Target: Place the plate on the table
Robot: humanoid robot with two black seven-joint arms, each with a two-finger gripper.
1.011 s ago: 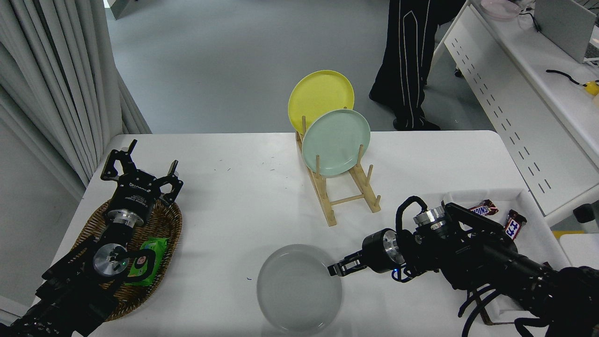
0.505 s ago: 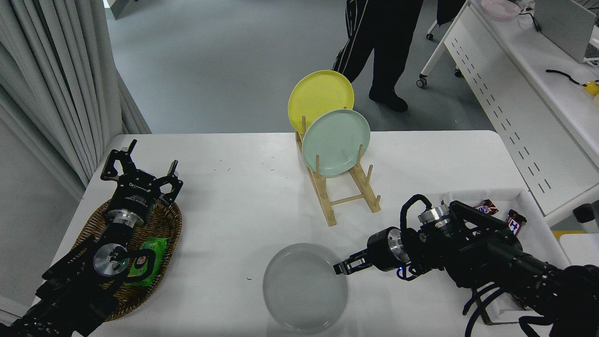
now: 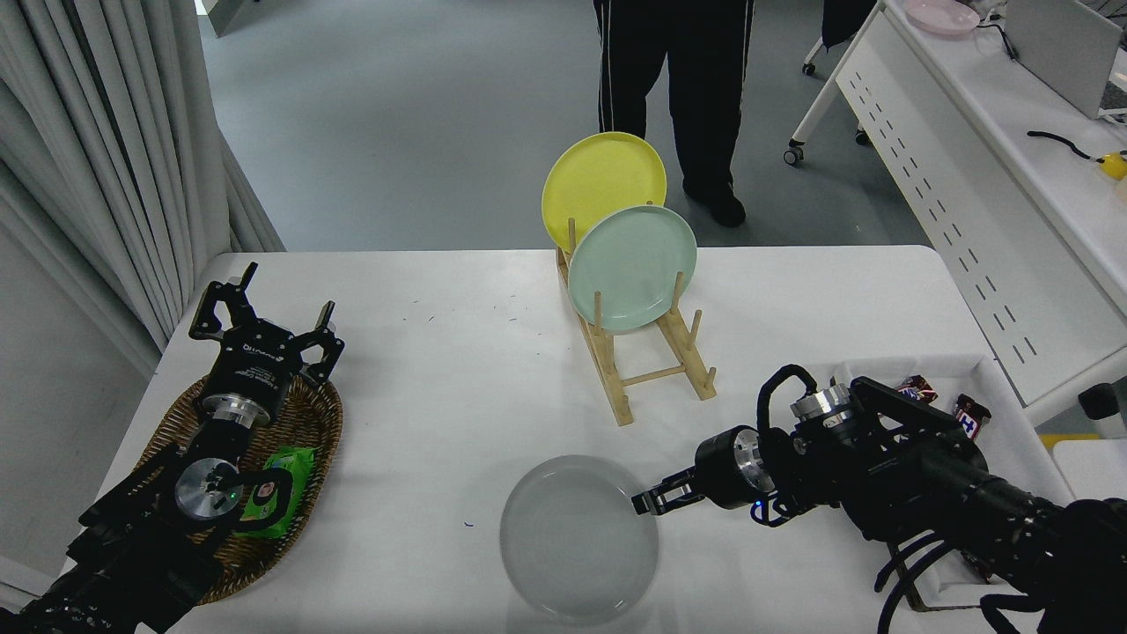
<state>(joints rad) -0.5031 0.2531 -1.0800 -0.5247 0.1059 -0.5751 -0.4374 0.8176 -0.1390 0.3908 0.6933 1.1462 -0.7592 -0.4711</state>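
White table [image 3: 440, 370], matte and smooth with rounded corners, broad and bare left of and beyond the right gripper's fingertips, with open room toward the far edge. Black right arm [image 3: 951, 493] reaching in from the lower right, its right gripper [image 3: 645, 503] pointing left. Fingers close together at the right rim of the pale grey plate [image 3: 578, 537]; whether pinching that rim or merely touching it cannot be told. Plate round, shallow-rimmed, glossy, lying flat on the tabletop near the near edge, spreading left of and below the fingertips. Left arm parked at the lower left, its left gripper [image 3: 264, 313] spread wide and empty above a woven wicker basket [image 3: 313, 458], far left of the right fingertips. Green packet [image 3: 280, 489] lying in the basket. Beyond the fingertips, well apart, a slatted wooden dish rack [image 3: 656, 374] holding a mint green plate [image 3: 632, 268] on edge and a yellow plate [image 3: 603, 180] behind it. To the right, behind the arm, a white tray [image 3: 1012, 414] with wrapped chocolate bars [image 3: 968, 418]. Past the far edge, a person's dark trouser legs [image 3: 673, 79] on the grey floor. Far right, a white perforated-panel desk [image 3: 960, 202].
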